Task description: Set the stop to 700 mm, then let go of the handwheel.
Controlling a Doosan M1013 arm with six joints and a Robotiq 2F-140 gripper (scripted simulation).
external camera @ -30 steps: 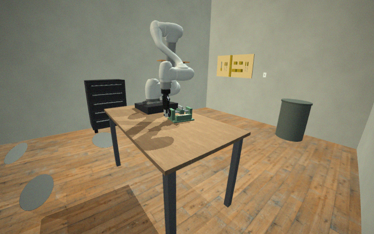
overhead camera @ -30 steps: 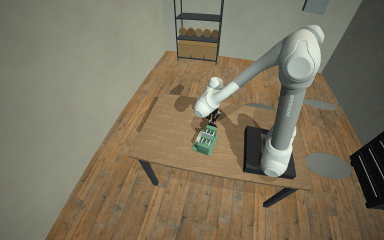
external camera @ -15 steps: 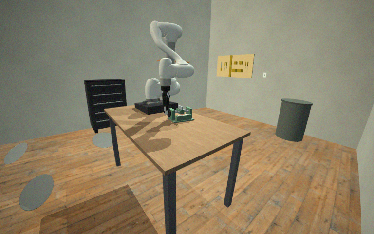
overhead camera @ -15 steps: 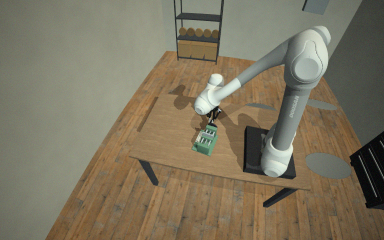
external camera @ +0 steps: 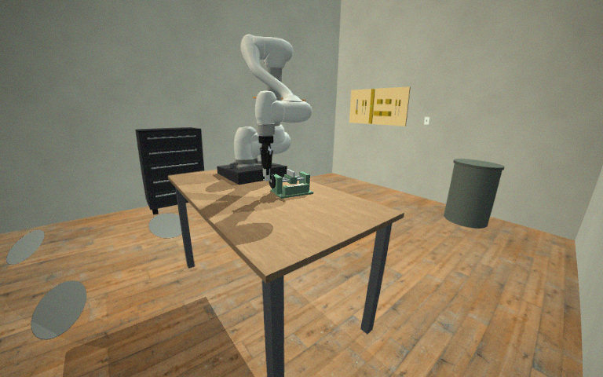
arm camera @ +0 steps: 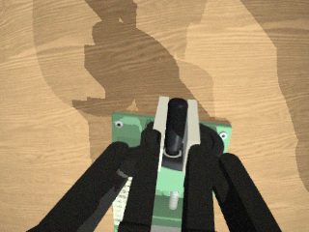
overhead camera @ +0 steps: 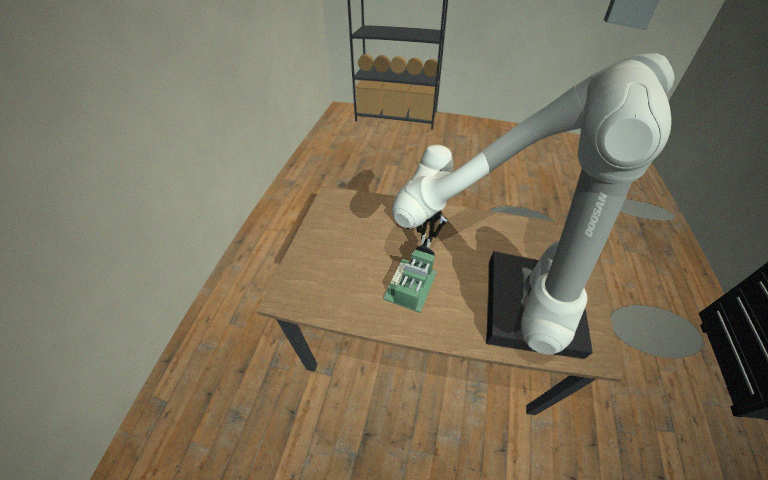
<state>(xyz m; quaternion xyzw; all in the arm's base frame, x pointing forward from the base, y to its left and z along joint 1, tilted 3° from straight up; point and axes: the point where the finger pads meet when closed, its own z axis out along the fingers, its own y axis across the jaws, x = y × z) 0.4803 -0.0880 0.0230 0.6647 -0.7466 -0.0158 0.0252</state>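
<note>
Wrist view: the wheel (overhead camera: 424, 249) (external camera: 272, 181) (arm camera: 212, 140) is a dark disc, partly hidden, at one end of the green frame (overhead camera: 406, 300) (external camera: 297, 192) (arm camera: 169, 180). Its black knob (arm camera: 177, 121) is pinched between the pale pads of the claw (overhead camera: 427, 242) (external camera: 266, 177) (arm camera: 177, 112). The frame sits on the table (overhead camera: 339, 271) (external camera: 329, 222) (arm camera: 251, 63), beside the arm's black base (overhead camera: 498, 302) (external camera: 239, 177). Its scale is unreadable.

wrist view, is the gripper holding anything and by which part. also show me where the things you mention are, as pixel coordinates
The gripper (overhead camera: 426, 240) (external camera: 266, 177) (arm camera: 177, 112) holds the handwheel (overhead camera: 424, 249) (external camera: 272, 181) (arm camera: 212, 139) by its black handle (arm camera: 177, 118), pinched from both sides.
</note>
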